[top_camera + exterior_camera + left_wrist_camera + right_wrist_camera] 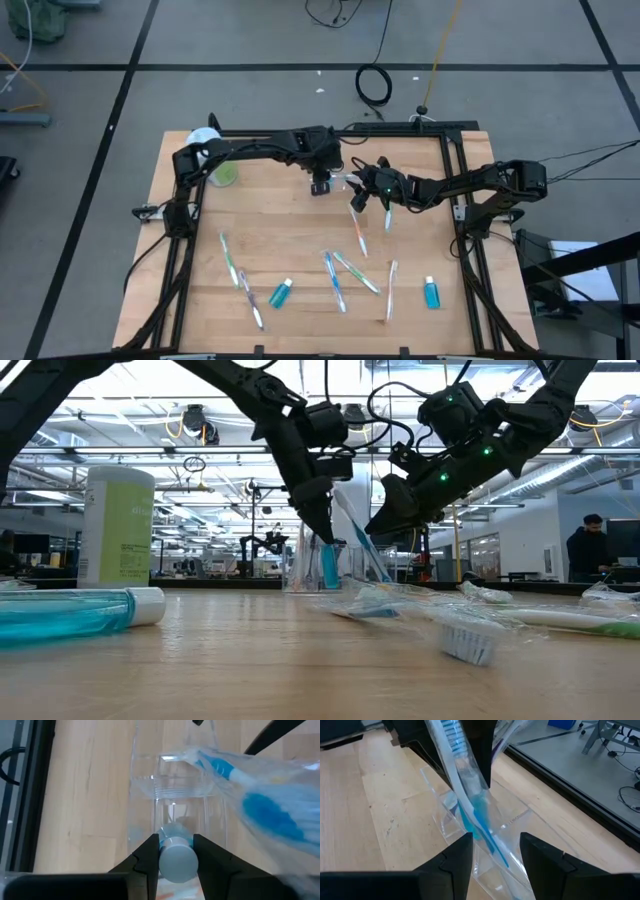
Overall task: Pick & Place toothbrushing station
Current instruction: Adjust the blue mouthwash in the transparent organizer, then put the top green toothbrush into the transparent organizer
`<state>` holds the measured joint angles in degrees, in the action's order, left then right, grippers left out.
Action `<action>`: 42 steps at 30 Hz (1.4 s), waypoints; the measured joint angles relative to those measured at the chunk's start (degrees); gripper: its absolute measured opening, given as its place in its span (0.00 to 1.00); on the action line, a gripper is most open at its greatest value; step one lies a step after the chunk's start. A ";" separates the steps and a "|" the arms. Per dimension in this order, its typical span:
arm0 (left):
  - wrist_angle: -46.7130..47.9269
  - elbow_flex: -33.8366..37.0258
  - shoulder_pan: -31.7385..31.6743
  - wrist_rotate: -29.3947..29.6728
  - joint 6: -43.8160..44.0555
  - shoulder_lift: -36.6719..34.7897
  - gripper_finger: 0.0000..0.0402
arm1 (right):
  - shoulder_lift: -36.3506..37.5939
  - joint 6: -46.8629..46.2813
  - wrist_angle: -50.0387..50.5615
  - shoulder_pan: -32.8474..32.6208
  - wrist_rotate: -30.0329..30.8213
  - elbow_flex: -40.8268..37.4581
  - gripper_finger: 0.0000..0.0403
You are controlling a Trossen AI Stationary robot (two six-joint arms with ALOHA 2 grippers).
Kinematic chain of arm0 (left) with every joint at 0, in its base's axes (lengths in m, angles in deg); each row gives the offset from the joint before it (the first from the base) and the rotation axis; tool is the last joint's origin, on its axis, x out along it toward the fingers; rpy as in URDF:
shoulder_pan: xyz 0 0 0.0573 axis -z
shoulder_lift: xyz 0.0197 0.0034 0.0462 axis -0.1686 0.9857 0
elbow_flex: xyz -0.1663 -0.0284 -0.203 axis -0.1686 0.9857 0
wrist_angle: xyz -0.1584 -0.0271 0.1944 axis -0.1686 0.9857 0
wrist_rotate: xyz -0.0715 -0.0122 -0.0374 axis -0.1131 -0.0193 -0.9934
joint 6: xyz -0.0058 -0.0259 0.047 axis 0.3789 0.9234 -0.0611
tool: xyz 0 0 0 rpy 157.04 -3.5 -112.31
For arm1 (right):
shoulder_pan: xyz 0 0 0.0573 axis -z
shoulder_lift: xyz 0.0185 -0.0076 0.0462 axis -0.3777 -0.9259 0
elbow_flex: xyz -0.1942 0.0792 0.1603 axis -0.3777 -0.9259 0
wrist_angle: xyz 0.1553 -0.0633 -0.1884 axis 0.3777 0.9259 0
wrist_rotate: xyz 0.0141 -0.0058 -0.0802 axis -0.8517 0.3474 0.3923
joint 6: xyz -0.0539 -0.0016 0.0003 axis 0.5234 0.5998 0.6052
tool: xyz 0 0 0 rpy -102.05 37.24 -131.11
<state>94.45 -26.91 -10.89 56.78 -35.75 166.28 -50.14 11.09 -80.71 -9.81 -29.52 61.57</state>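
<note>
A teal tube [176,856] is clamped in the left jaws [176,857] directly above the clear cup [177,795]; the right jaws [495,851] are open around a wrapped blue toothbrush [470,805] leaning into that cup. The cup could be tipped if either arm nudges it, or the tube could jam against the brush. Beyond the cup, about seven toothbrushes [343,268] and two tubes [431,292] are counted on the counter [300,220], plus one green bottle [117,525].
</note>
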 joint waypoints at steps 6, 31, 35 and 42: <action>-0.93 0.01 -0.05 -0.38 -1.29 0.07 0.27 | 0.00 0.00 -0.02 0.00 0.00 0.00 0.39; 0.79 0.07 0.39 4.75 0.57 -4.14 0.47 | 0.00 0.00 -0.07 -0.02 0.00 0.00 0.39; 5.20 0.07 0.50 7.02 1.15 -7.76 0.44 | 0.00 0.00 0.00 -0.02 -0.02 0.00 0.39; 16.75 0.07 0.46 5.05 1.06 -15.89 0.41 | 0.00 0.02 2.08 -0.11 -0.15 0.00 0.39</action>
<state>111.20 -26.85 -10.43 61.83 -34.69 150.39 -50.14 11.11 -78.64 -9.92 -29.68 61.57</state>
